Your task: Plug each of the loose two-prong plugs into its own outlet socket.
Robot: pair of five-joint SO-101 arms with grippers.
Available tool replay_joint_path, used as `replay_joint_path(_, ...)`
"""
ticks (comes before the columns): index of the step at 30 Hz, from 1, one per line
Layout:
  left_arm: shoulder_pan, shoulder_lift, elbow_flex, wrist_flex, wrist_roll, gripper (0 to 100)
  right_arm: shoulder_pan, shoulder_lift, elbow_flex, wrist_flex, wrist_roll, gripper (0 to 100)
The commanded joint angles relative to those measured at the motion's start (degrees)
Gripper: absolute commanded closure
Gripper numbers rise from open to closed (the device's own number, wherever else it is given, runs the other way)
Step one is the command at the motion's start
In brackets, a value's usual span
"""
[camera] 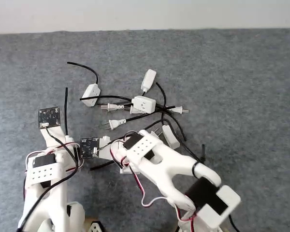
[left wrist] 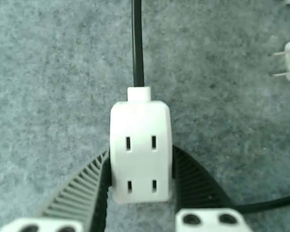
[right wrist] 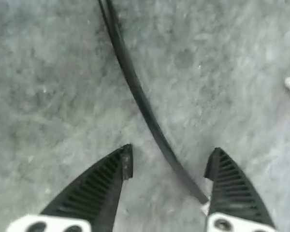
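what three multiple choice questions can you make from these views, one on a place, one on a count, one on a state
1. Where is the socket?
A) between the fingers of the left tool
B) on a shelf
C) in a box

2. How many slots show on its face?
A) two
B) four
C) six

3. How is the right tool?
A) shut on a plug
B) shut on nothing
C) open

Answers: 1 A, the ribbed fingers press on both its sides. 2 B, two pairs of slots show. 3 C, its fingers stand apart with a black cord running between them.
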Motion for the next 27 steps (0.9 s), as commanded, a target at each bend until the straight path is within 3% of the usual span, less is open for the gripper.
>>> replay_joint_path(1, 0.2, 0.2, -2.9, 0.4, -0.3, 98, 0.3, 1.9, -5.6, -1.0, -0.3, 81.6)
replay_joint_path(7, 0.2, 0.2, -2.9, 0.3, -0.3, 98, 4.8, 2.8, -8.3, -4.8, -6.8, 98.0)
replay_joint_path(15, 0.4, 0.2, -2.9, 0.3, -0.3, 98, 9.3, -5.2, -7.9, 0.0, -10.5, 98.9)
replay_joint_path(18, 0.9, 0.2, -2.9, 0.4, -0.3, 98, 13.1, -10.2, -7.8, 1.5, -17.1, 98.9)
replay_joint_path(25, 12.3, 0.2, -2.1, 0.7, 0.9, 99, 28.0, -19.6, -7.6, 1.5, -36.2, 99.0)
replay_joint_path(27, 17.8, 0.3, -2.1, 0.9, 6.2, 99, 31.8, -21.5, -7.1, 1.4, -39.7, 99.0)
